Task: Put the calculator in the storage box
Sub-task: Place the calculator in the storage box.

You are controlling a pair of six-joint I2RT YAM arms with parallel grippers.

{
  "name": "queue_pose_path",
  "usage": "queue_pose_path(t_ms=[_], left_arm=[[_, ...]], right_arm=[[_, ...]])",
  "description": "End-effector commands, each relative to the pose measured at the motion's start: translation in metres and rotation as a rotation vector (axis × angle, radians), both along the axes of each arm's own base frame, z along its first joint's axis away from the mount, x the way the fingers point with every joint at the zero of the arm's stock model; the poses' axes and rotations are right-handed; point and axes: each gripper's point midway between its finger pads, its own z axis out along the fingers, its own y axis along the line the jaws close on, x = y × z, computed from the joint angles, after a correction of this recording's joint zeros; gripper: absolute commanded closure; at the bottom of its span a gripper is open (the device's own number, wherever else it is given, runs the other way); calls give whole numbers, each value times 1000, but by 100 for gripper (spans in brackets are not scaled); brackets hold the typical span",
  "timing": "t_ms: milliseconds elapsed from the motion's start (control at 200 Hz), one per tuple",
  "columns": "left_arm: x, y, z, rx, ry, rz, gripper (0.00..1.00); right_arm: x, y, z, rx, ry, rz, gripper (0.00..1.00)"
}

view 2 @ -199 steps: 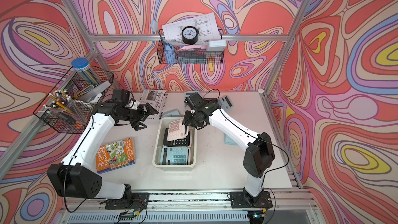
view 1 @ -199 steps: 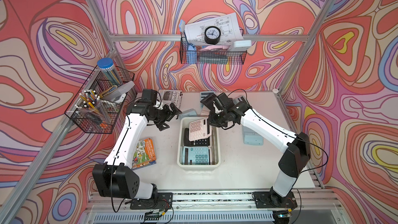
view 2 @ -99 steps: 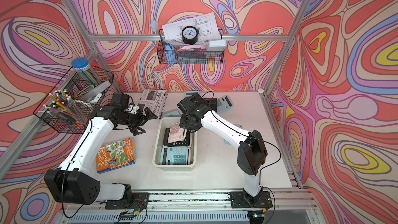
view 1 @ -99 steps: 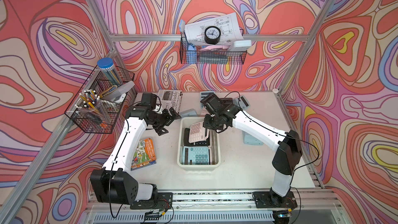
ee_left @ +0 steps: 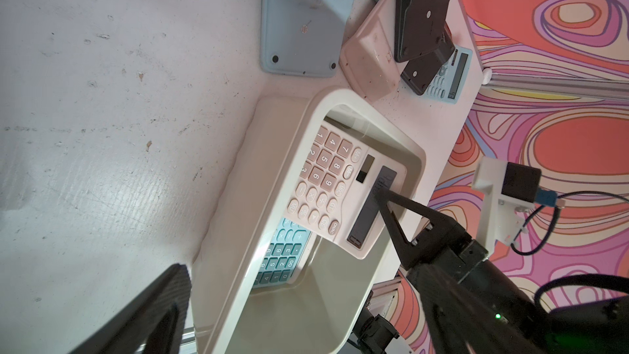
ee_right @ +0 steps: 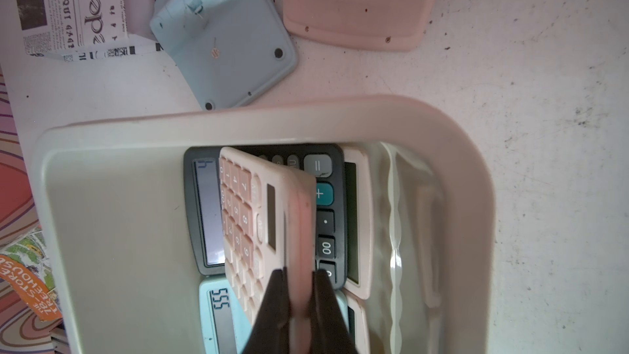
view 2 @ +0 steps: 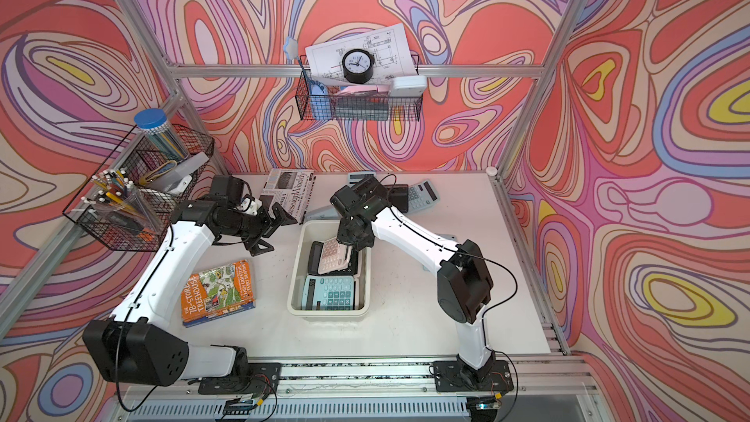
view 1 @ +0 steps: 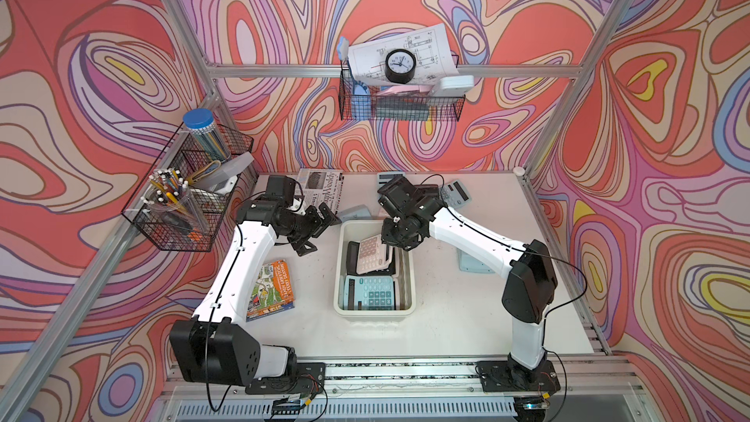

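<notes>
The cream-white storage box (view 1: 339,310) (view 2: 294,302) stands mid-table. A pink calculator (view 1: 371,255) (ee_right: 269,212) (ee_left: 326,185) leans tilted inside its far end, over a black calculator (ee_right: 326,219). A teal calculator (view 1: 370,293) lies flat at the near end. My right gripper (view 1: 391,237) (view 2: 350,243) (ee_right: 300,272) reaches down into the box, shut on the pink calculator's display edge. Left of the box, my left gripper (view 1: 320,231) (view 2: 274,233) (ee_left: 306,318) hovers open and holds nothing.
A blue calculator (view 1: 357,213) lies face down behind the box, by a newspaper (view 1: 320,188). More calculators lie at the back right (view 1: 456,192) and right (view 1: 470,267). A book (view 1: 272,286) is near the left arm. Black wire baskets (view 1: 182,205) (view 1: 401,103) hang on the walls.
My right gripper has come over and down into the box's far end with the pink calculator, which now leans on the black one. The left gripper has stayed about where it was.
</notes>
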Motion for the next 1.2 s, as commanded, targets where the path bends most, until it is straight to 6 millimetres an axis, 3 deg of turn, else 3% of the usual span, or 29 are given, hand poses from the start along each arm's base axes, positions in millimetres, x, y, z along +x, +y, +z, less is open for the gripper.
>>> queue_pose_path(t_ms=[0,255,691,1062,1197], left_arm=[[-4,4,-3,13,14,8,1],[0,5,-7,14,27,19,1],[11,2,-21,-3,75,27,2],[23,-18,-51,-124,186,19,1],[27,-24,-58,-148,221,21,2]], right_arm=[[2,-2,-2,-40,5,15,81],[4,-10,3,-98,18,23,73],[22,-30,31,-88,-38,11,70],[58,-59,60,121,-97,-27,40],[70,-72,57,179,-84,-35,34]])
